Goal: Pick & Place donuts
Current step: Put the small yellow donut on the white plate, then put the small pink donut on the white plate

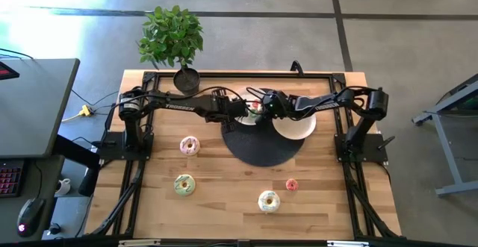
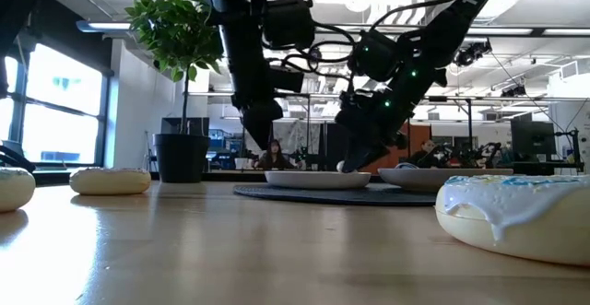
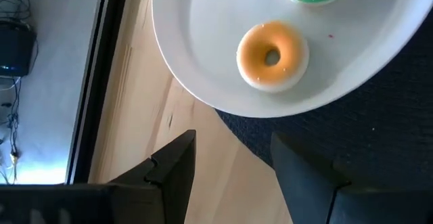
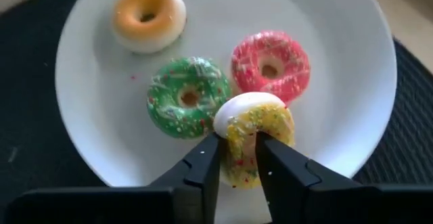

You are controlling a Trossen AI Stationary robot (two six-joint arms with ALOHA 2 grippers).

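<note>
The right gripper (image 4: pixel 238 158) hangs over the white plate (image 4: pixel 352 61) with its fingers pinched on a yellow sprinkled donut (image 4: pixel 256 132), gripping through the ring so one finger sits in the hole and the other on the outer edge. The donut is tilted up on edge, at about 5 o'clock from the green donut (image 4: pixel 186 97) and 6 o'clock from the pink donut (image 4: pixel 270 65). An orange-glazed donut (image 4: pixel 147 15) lies flat at roughly 11 o'clock on the plate, apart from the others.

The left gripper (image 3: pixel 230 176) hovers just off the plate's rim over the tabletop (image 3: pixel 145 136) and dark mat (image 3: pixel 399 116), fingers partly open, holding nothing.

From above, four more donuts sit loose on the tabletop: a pink one (image 1: pixel 190 145), a green one (image 1: pixel 184 184), a yellowish one (image 1: pixel 269 201) and a small red one (image 1: pixel 291 185).

These look like light, rigid toy pieces with glossy frosting, so probably a bit slick. Pinching across the ring wall through the hole seems the safest hold, since squeezing the outside could let one pop out.
</note>
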